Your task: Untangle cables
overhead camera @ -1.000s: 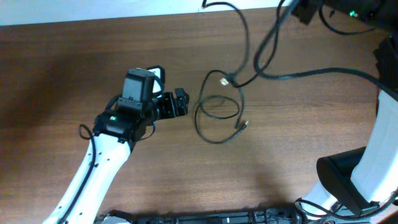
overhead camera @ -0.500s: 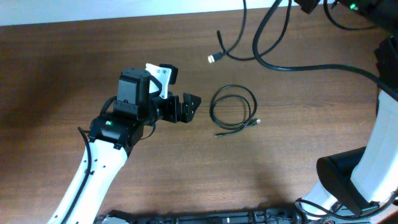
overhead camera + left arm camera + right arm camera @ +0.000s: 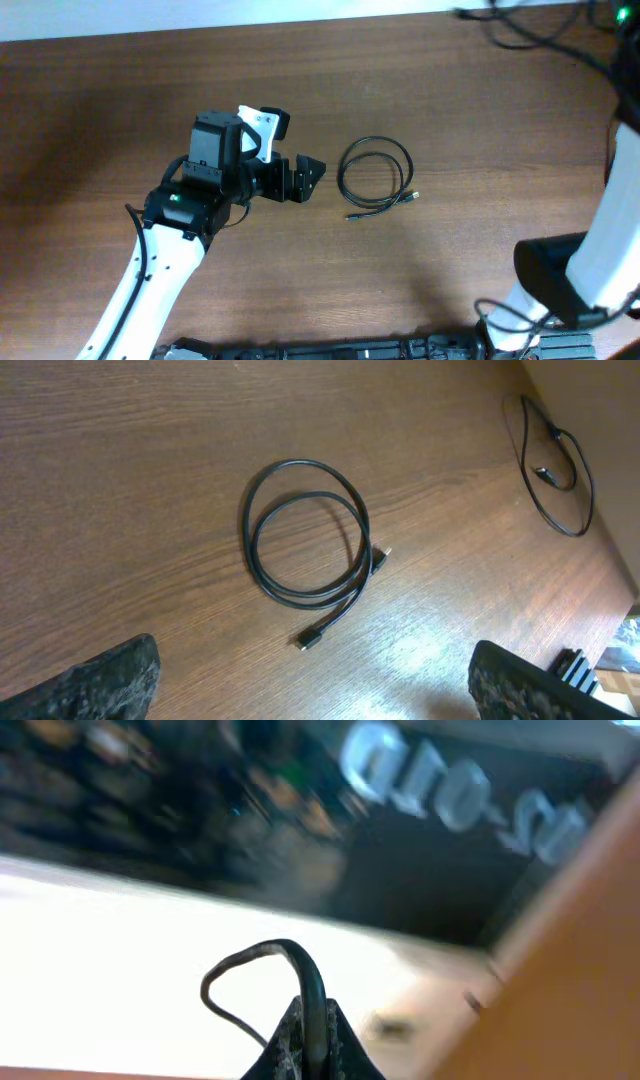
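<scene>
One thin black cable (image 3: 340,172) lies alone on the wooden table as a neat double loop, with small plug ends at its lower right and lower left. It also shows in the left wrist view (image 3: 248,535). My left gripper (image 3: 305,180) is open and empty just left of that loop, its fingertips (image 3: 315,690) spread wide short of it. My right gripper (image 3: 310,1042) is shut on a second black cable (image 3: 312,982), which arcs up out of the closed fingers, off the table. That gripper is out of the overhead view; black cable strands (image 3: 505,20) cross the top right edge.
The right arm's white body (image 3: 610,240) and black base (image 3: 550,280) stand along the right edge. A thin looped black cord (image 3: 590,485) shows far right in the left wrist view. The table's far edge (image 3: 300,25) runs along the top.
The second cable has been pulled free of the loop and carried up and right, almost out of the overhead view. The loop now lies alone. The left gripper shifted slightly right.
</scene>
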